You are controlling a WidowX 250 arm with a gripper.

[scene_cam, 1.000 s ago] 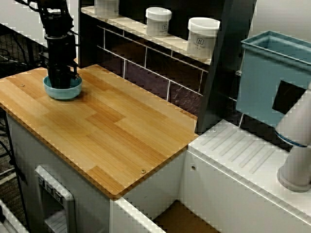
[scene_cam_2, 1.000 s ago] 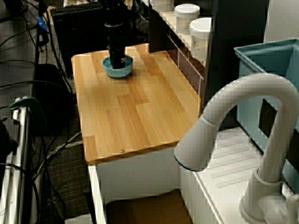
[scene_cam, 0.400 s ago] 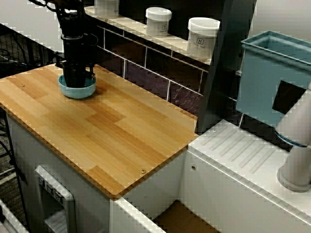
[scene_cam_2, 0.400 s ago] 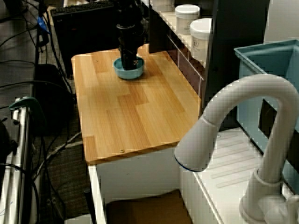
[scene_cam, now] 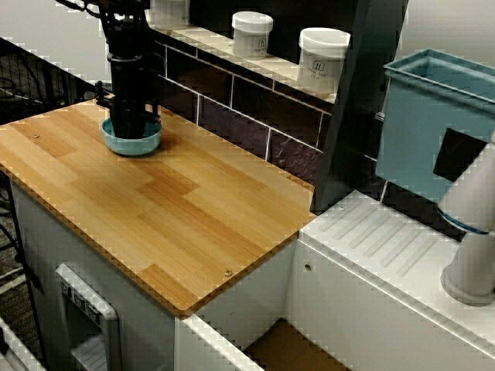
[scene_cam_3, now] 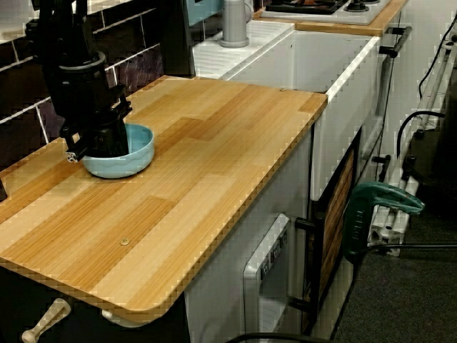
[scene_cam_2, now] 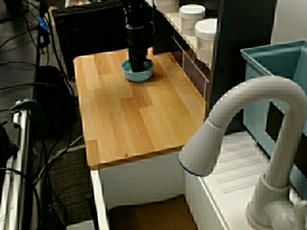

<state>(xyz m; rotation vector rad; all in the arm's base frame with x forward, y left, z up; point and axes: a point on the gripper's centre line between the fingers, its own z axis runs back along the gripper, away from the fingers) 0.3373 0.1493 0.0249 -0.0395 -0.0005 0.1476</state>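
Though the jaws' hold is unclear, the bowl [scene_cam: 132,145] has slid nearer the tiled wall [scene_cam: 232,108].

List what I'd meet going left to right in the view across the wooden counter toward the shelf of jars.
blue bowl → smaller white jar → larger white jar → blue bin → white tap

A wooden surface [scene_cam: 193,209] meets a dark tiled wall [scene_cam: 240,116]; a white sink unit [scene_cam: 387,263] adjoins it, and cables [scene_cam_2: 60,149] trail across the floor [scene_cam_3: 400,321].
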